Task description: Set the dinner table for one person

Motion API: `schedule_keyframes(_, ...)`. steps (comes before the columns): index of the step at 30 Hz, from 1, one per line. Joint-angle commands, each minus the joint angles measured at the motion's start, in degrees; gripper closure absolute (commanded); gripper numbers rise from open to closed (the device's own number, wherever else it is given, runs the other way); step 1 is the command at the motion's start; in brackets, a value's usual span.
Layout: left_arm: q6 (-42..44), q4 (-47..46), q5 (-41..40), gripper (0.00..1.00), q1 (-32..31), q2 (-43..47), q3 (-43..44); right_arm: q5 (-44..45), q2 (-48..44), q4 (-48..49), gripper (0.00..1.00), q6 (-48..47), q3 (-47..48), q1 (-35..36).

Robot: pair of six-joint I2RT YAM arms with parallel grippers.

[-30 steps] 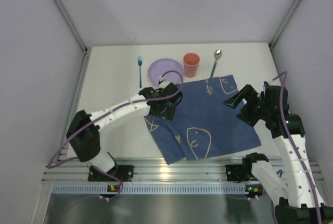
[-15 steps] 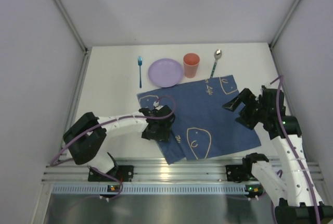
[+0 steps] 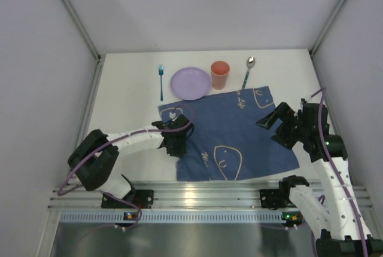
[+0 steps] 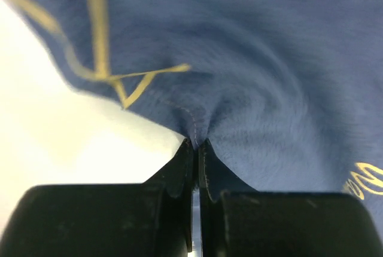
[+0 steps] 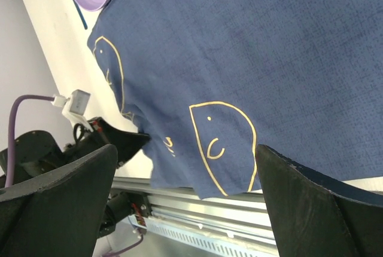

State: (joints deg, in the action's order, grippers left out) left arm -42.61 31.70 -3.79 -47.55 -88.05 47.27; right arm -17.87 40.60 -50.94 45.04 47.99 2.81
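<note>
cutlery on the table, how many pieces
2. One blue piece lies left of the purple plate. One spoon lies right of the orange cup. Any piece under the blue cloth would be hidden.

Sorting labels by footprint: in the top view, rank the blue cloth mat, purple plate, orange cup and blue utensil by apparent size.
1. blue cloth mat
2. purple plate
3. orange cup and blue utensil: unsure; the utensil is longer, the cup wider.
</note>
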Motion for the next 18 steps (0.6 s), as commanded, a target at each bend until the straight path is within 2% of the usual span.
schedule_keyframes(1,1.6,5.0,-3.8,1.0,6.0,5.5,-6.9,-0.2,-0.6,-0.9,0.0,-1.0,0.9,-0.7)
schedule_keyframes(4,-0.8,9.8,-6.1,1.0,7.6,11.0,-4.8,-0.5,-0.5,-0.9,0.0,-1.4,0.6,-0.7)
schedule_keyframes(7,-3.8,18.6,-8.9,1.0,9.9,10.7,-0.7,-1.1,-0.8,-0.8,0.0,-1.7,0.1,-0.6)
schedule_keyframes(12,-5.5,22.8,-12.2,1.0,13.9,11.2,2.0,-2.3,-0.6,-0.5,0.0,-2.1,-0.4,-0.6)
schedule_keyframes(13,-5.5,23.4,-12.3,0.9,14.7,11.2,2.7,-2.5,-0.4,-0.3,0.0,-2.1,-0.4,-0.6)
schedule_keyframes(14,-5.2,24.0,-12.3,0.53,15.3,11.2,3.4,-2.8,-0.2,-0.3,0.0,-2.1,-0.4,-0.6)
schedule_keyframes(16,-4.9,26.7,-13.3,0.02,15.8,11.4,6.2,-3.0,-0.1,-0.1,0.0,-2.5,-0.3,-0.7)
schedule_keyframes(18,-5.2,29.2,-15.5,0.02,15.8,12.2,10.4,-3.0,0.4,0.0,0.0,-2.9,-0.3,-0.6)
